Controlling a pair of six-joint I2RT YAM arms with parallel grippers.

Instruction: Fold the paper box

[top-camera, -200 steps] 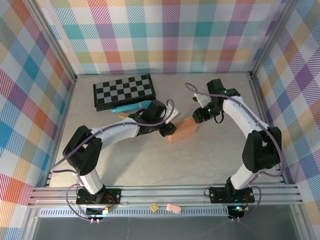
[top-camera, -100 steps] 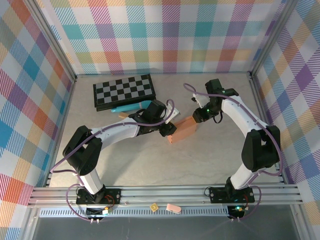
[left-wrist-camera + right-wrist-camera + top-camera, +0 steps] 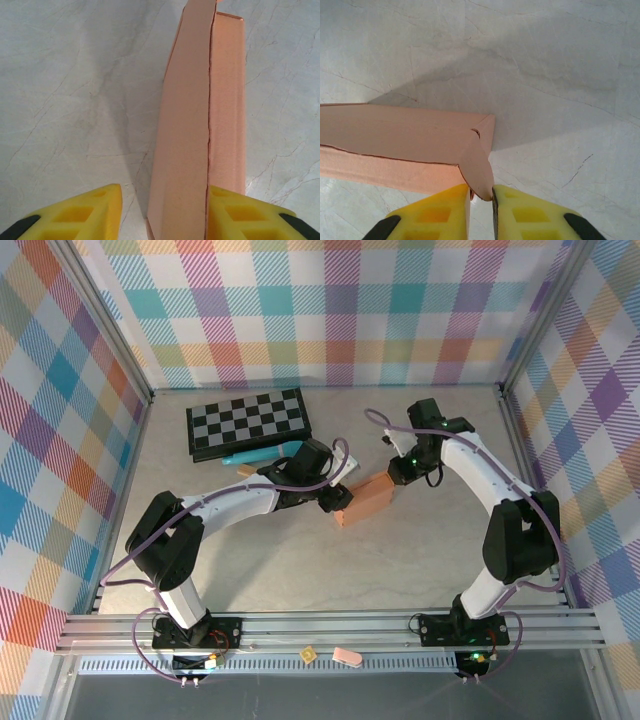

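A checkered board (image 3: 248,422) lies at the far left of the counter (image 3: 290,570), well apart from the work. Next comes the left claw (image 3: 165,194), fingers apart, straddling the left end of the box (image 3: 195,115). One finger sits against the box's side, and the other stands clear with bare counter between it and the box. The box lies mid-counter between the two arms. It is long, narrow and mostly closed, with a seam running along its length. At its right end the right claw (image 3: 481,192) is pinched almost together on the tip of a small corner flap (image 3: 479,167) that pokes out past the end.

The step in hand looks like tucking that flap in. To do it well, the left claw should act as a stop so the light box cannot slide or swing. The right claw should turn the flap about its own crease rather than pull on it — the card is thin and a small split shows at the corner. It should steer the tip into the open end and let go only once the tip is seated.
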